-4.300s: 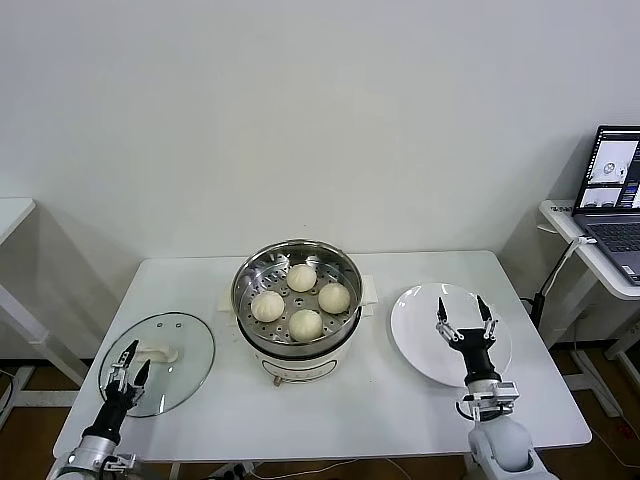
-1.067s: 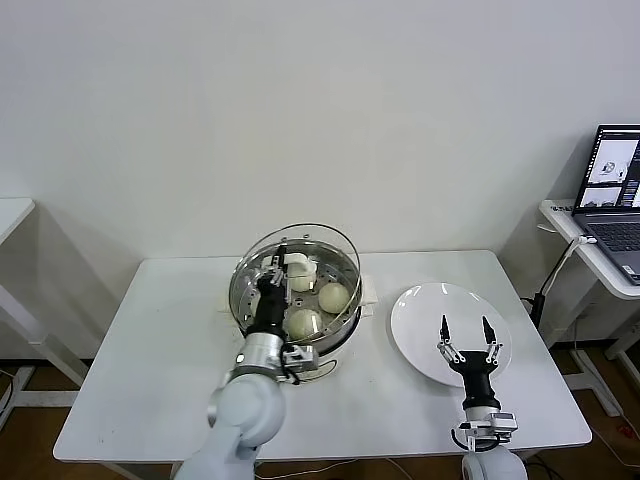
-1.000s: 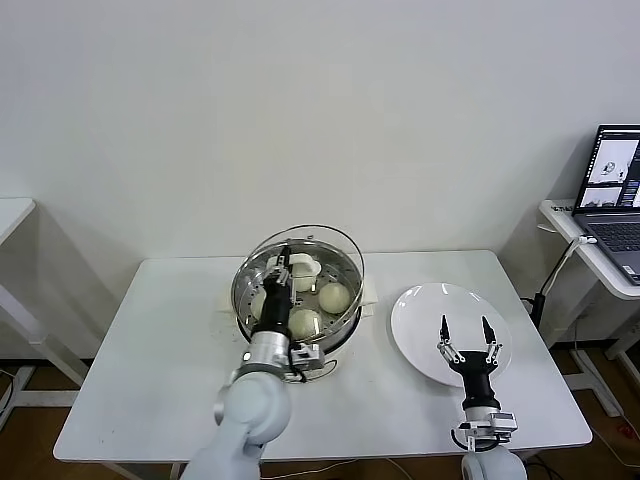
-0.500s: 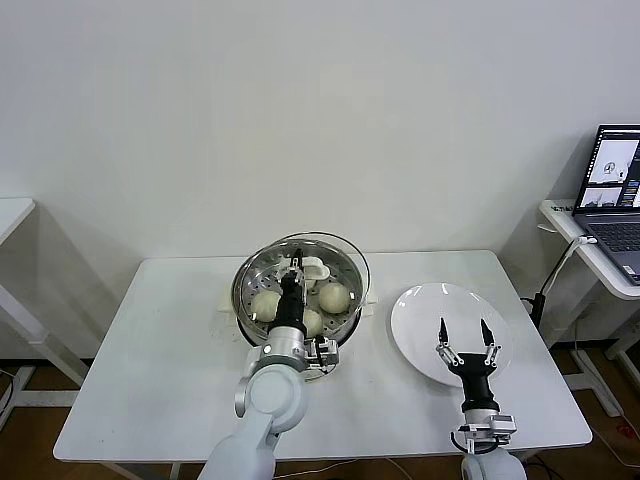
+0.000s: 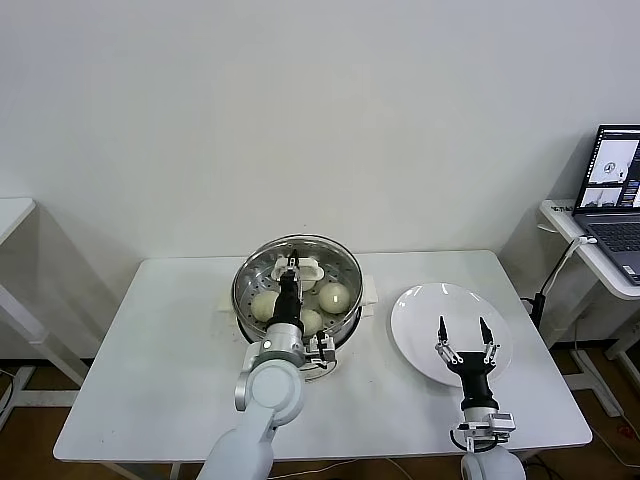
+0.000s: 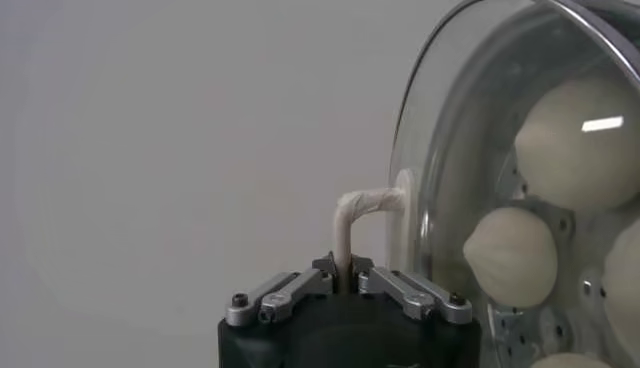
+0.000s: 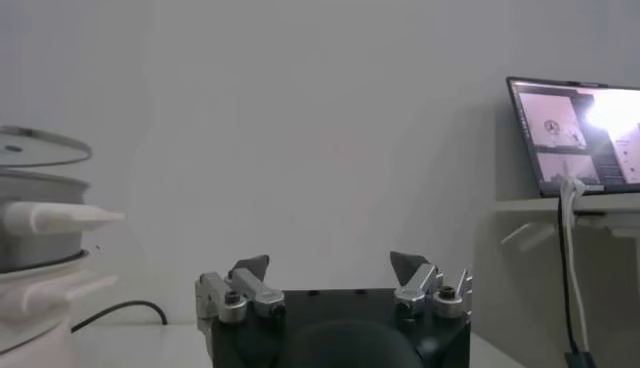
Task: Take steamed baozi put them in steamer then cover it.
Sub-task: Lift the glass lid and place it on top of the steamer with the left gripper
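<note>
L gripper (image 5: 291, 268) fingers clamped on cover (image 5: 300, 262) handle, lid directly over steamer (image 5: 296, 300), baozi (image 5: 334, 297) inside. R gripper (image 5: 462, 334) fingers apart, idle above plate (image 5: 420, 310).

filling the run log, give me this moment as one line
left gripper: shut on white handle of clear glass lid, over round steel steamer | cream-white baozi: inside | right gripper: open, above white plate

A plain white wall (image 5: 300, 110) backs a white bench (image 5: 160, 350). At 3 o'clock a second desk (image 5: 590, 245) carries an open laptop (image 5: 612, 185); another white tabletop (image 5: 12, 212) sits at 9 o'clock.
</note>
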You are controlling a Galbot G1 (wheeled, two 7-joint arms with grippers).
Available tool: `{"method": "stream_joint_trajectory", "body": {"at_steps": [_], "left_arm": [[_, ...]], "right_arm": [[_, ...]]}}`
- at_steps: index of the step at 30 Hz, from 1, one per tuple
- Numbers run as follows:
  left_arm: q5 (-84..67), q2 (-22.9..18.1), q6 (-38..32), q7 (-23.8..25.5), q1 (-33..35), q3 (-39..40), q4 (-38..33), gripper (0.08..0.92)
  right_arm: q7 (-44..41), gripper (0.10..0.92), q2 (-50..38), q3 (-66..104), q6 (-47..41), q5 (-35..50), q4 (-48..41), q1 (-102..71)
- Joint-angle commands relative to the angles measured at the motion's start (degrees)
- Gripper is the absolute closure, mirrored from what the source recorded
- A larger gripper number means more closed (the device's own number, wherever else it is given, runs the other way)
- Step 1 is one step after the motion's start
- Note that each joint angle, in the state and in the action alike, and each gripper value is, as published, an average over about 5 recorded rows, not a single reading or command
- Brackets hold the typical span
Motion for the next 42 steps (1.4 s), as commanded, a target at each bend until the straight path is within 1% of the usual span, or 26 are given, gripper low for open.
{"method": "stream_joint_trajectory", "body": {"at_steps": [1, 23, 33, 36, 42], "left_arm": [[1.1, -0.2, -0.4, 0.5, 0.0, -0.4, 0.9, 0.81], [1.6, -0.5, -1.2, 0.2, 0.3, -1.3, 2.2, 0.81], [2.7, -0.8, -1.6, -0.9, 0.7, -1.6, 1.7, 0.807], [2.6, -0.6, -1.6, -0.9, 0.9, -1.6, 0.8, 0.763], [1.6, 0.4, -1.5, -0.4, 2.3, -1.1, -2.5, 0.596]], "right_arm": [[0.0, 0.203, 0.1, 0.0, 0.0, -0.1, -0.2, 0.1], [-0.1, 0.203, 0.2, -0.1, 0.4, 0.0, -0.9, 0.9], [0.0, 0.203, 0.2, 0.0, 0.3, 0.0, -0.6, 0.8], [0.0, 0.203, 0.2, -0.1, 0.2, 0.0, -0.5, 0.7], [0.0, 0.203, 0.2, -0.1, 0.2, 0.0, -0.3, 0.7]]}}
